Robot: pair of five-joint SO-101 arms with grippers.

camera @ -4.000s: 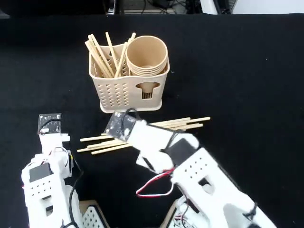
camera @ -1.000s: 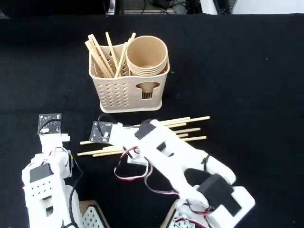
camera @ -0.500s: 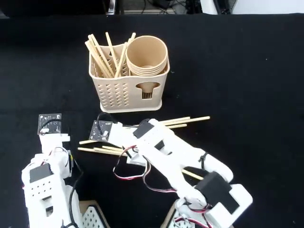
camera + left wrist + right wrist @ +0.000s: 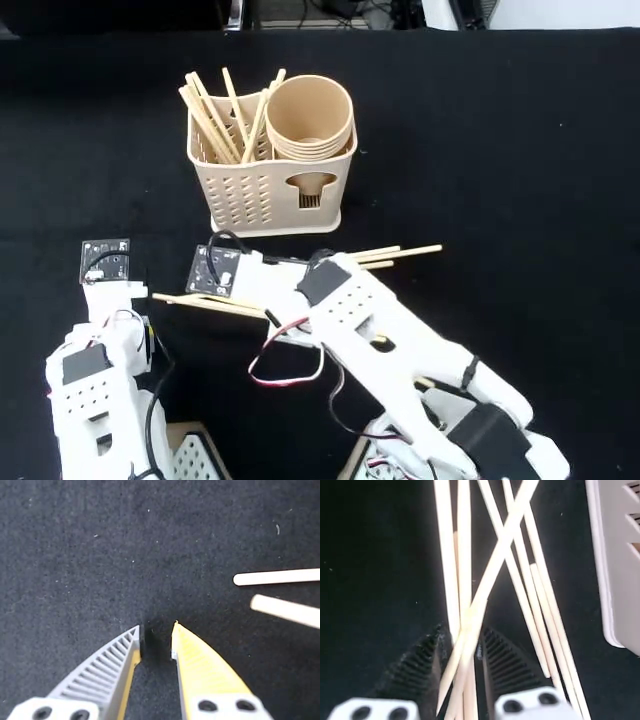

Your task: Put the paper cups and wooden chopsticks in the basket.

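Observation:
The beige basket [image 4: 255, 195] stands at the back with stacked paper cups [image 4: 309, 115] in its right compartment and several chopsticks [image 4: 215, 115] in its left one. In front of it, my right gripper [image 4: 462, 632] is shut on a crossed bundle of wooden chopsticks [image 4: 462, 580]; from above the held sticks [image 4: 200, 301] poke out to the left of the right gripper [image 4: 232, 296]. More loose chopsticks [image 4: 395, 254] lie on the cloth beside the arm. My left gripper [image 4: 157, 630] hovers over bare cloth at the front left, slightly open and holding nothing, with two stick ends [image 4: 280, 577] near it.
The table is covered by a black cloth [image 4: 520, 180]. The basket wall [image 4: 620, 565] is close beside the right gripper. The right arm's white body [image 4: 400, 360] covers the front middle, and the left arm [image 4: 95, 370] sits at the front left. Open room lies to the right.
The right gripper has moved down and shut on the bundle of chopsticks, and their left ends now reach slightly further left. The right arm stretched further over the table. The left arm stayed still.

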